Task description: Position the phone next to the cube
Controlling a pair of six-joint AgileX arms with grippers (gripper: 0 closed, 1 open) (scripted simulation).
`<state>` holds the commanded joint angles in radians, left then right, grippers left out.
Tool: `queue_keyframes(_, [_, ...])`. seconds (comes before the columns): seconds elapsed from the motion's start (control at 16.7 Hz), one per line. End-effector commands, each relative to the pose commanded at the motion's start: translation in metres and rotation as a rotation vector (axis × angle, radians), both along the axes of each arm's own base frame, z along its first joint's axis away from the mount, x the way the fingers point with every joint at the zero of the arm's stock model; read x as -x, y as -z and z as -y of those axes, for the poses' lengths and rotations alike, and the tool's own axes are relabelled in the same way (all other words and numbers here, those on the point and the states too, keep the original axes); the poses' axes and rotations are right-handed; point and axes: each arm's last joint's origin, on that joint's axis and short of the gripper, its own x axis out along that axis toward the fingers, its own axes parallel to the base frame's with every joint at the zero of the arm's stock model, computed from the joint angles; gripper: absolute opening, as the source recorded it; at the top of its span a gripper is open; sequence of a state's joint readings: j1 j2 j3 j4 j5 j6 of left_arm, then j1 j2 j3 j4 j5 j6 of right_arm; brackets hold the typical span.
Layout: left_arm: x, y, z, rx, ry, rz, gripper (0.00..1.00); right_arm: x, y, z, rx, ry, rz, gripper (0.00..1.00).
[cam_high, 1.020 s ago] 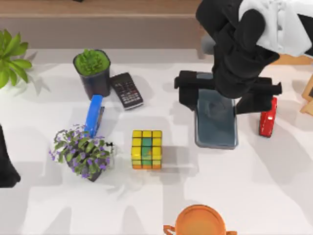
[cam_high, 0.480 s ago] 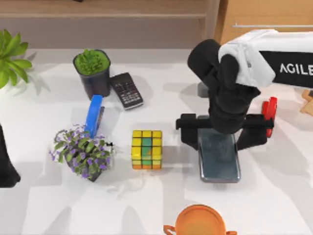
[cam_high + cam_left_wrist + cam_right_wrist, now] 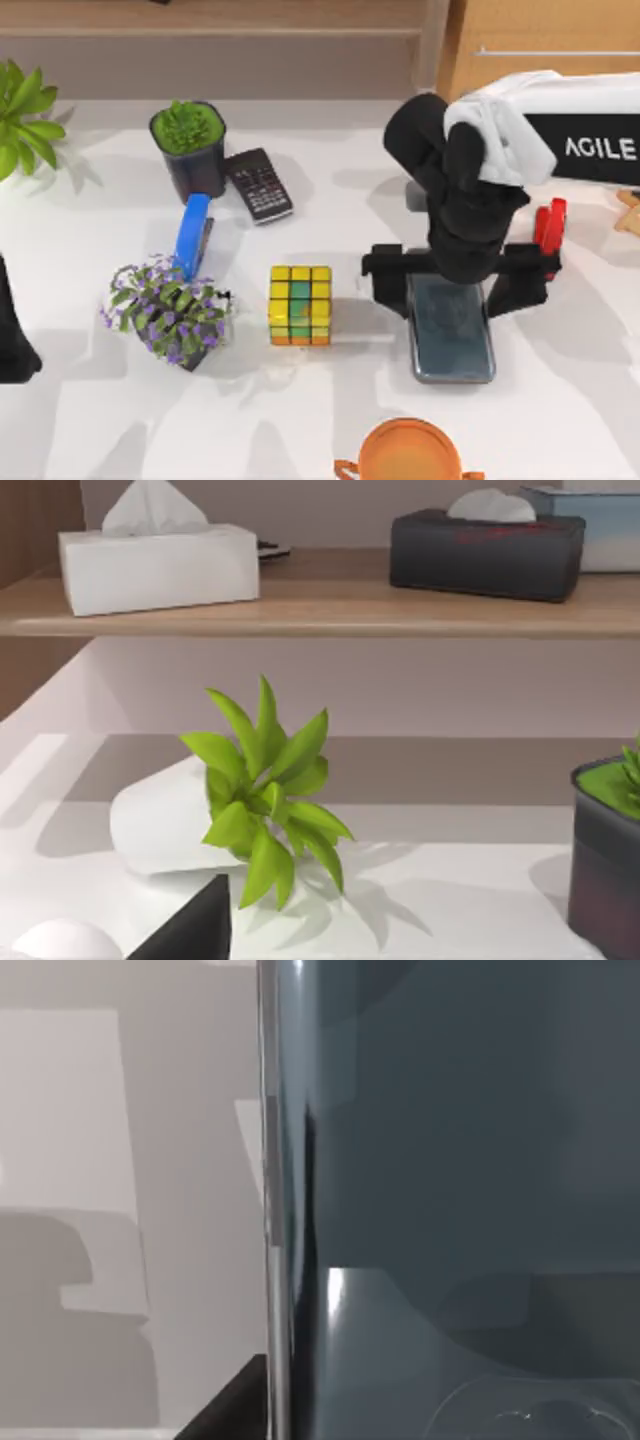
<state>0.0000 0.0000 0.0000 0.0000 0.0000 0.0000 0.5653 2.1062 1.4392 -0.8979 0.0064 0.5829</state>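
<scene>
Toward the table's right half, the right gripper (image 3: 458,283) spans the phone (image 3: 452,330), apparently clamping its sides, long axis toward the near edge, the cube (image 3: 300,305) well apart leftward.

Right arm reaching in from the table's right, claw (image 3: 455,290) pointing down, left arm parked at left edge

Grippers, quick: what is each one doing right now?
Right gripper: closed on the phone, right of the cube.
Left gripper: parked at the table's left edge; cannot be told.
</scene>
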Motion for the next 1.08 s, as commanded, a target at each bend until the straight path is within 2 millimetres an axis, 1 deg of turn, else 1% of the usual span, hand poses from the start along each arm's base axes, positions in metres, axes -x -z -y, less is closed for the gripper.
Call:
queue_keyframes(0.72, [0.0000, 0.0000, 0.0000, 0.000, 0.000, 0.000, 1.00, 0.0000, 0.0000, 0.0000, 0.000, 0.000, 0.000, 0.98])
queue_keyframes(0.78, [0.0000, 0.0000, 0.0000, 0.000, 0.000, 0.000, 1.00, 0.0000, 0.0000, 0.0000, 0.000, 0.000, 0.000, 1.00])
queue_keyframes(1.08, [0.0000, 0.0000, 0.0000, 0.000, 0.000, 0.000, 1.00, 0.0000, 0.0000, 0.0000, 0.000, 0.000, 0.000, 1.00])
